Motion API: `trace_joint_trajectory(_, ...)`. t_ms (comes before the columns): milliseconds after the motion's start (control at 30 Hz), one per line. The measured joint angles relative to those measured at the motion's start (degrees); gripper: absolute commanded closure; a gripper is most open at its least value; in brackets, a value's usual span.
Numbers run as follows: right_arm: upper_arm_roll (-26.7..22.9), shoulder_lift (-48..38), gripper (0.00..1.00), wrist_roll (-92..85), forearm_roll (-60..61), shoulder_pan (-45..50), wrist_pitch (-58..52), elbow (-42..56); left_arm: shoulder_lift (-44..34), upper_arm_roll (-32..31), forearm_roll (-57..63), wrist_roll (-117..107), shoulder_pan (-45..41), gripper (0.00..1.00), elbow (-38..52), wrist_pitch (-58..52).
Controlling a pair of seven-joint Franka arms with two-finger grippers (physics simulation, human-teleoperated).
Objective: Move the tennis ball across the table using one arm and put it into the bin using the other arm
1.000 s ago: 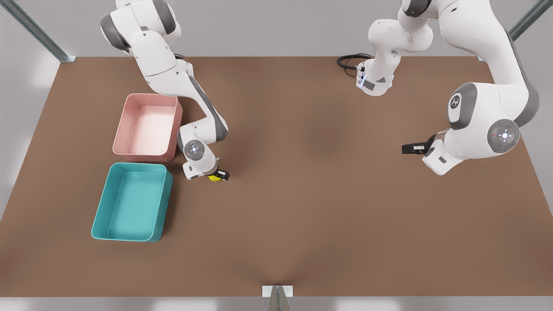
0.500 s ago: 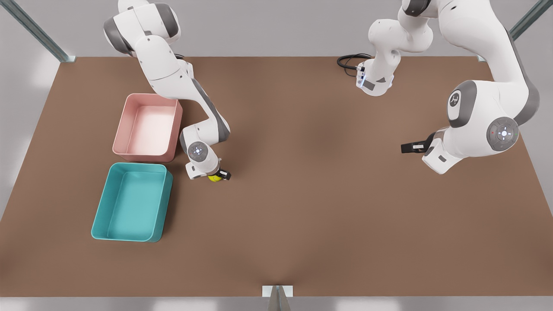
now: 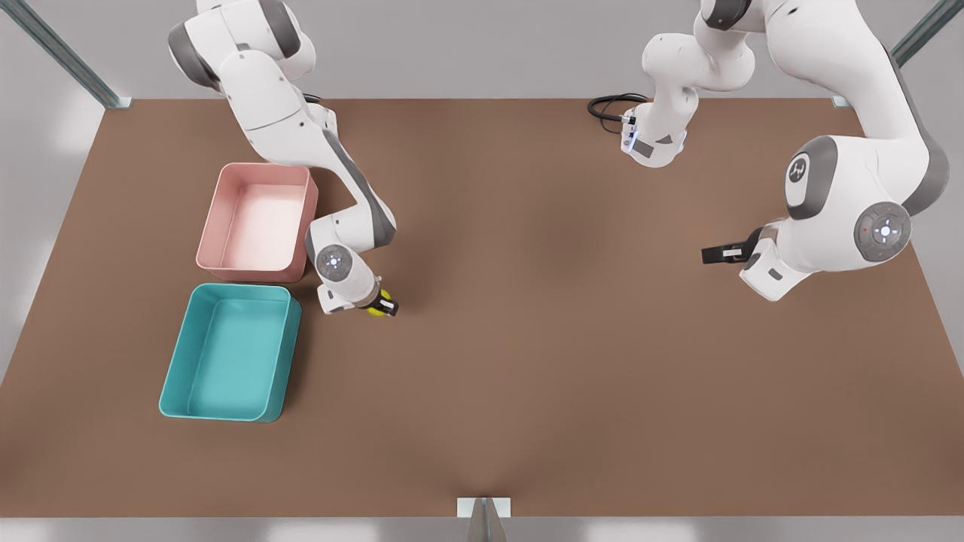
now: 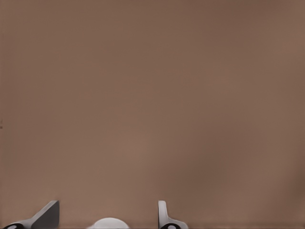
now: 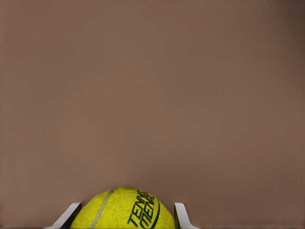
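We find the right gripper (image 3: 380, 304) at the front view's left, its fingers (image 5: 182, 217) clamped on the tennis ball (image 3: 374, 309), just beside the teal bin (image 3: 230, 351) and near the pink bin (image 3: 257, 218). The left gripper (image 3: 715, 254) waits at the front view's right above the table (image 3: 542, 339), fingers (image 4: 163, 213) apart, holding nothing.

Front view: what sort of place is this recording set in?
Likely a simulated two-arm test bench, not a lived-in room: a bare brown table framed by metal posts, two white arms, and a pink bin and teal bin for sorting a tennis ball.
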Motion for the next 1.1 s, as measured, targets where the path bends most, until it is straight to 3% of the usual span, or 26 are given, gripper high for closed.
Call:
trace_joint_trajectory(100, 3.1, -3.4, 0.27, -0.4, 0.0, -4.7, -1.3, 0.0, 0.0, 0.0, 0.0, -0.1, -0.1, 0.00, 0.0, -0.3)
trace_joint_trajectory(233, 3.7, -5.4, 0.27, -3.7, 0.0, -14.9, -4.9, 2.6, 0.0, 0.0, 0.0, -0.3, -0.1, 0.00, 0.0, -0.5)
trace_joint_trajectory(433, -2.8, -7.5, 0.27, -13.1, 0.0, -23.7, -12.0, 5.3, 0.0, 0.0, 0.0, -0.5, -0.2, 0.00, 0.0, -0.7)
trace_joint_trajectory(500, -4.9, -6.8, 0.00, -17.0, 0.1, -24.7, -14.0, 6.1, 0.0, 0.0, 0.0, -0.5, -0.2, 0.00, 0.0, -0.7)
trace_joint_trajectory(733, -5.8, -4.8, 0.00, -28.3, 0.2, -24.9, -17.3, 7.8, -0.2, -0.1, 0.0, -0.7, -0.2, 0.00, 0.0, -1.0)
trace_joint_trajectory(867, -5.5, -9.4, 0.00, -31.0, -5.3, -23.7, -33.0, 27.0, -0.4, -0.2, -0.1, -0.7, -0.1, 0.00, 0.0, -1.4)
trace_joint_trajectory(967, -3.2, -16.1, 0.00, -32.8, -9.0, -23.8, -43.1, 30.5, -0.2, -0.5, -0.1, -0.7, -0.1, 0.00, 0.0, -1.7)
trace_joint_trajectory(1100, -2.6, -18.1, 0.00, -34.7, -10.9, -23.9, -51.4, 31.1, -0.3, -0.4, -0.1, -0.7, 0.3, 0.00, 0.4, -2.1)
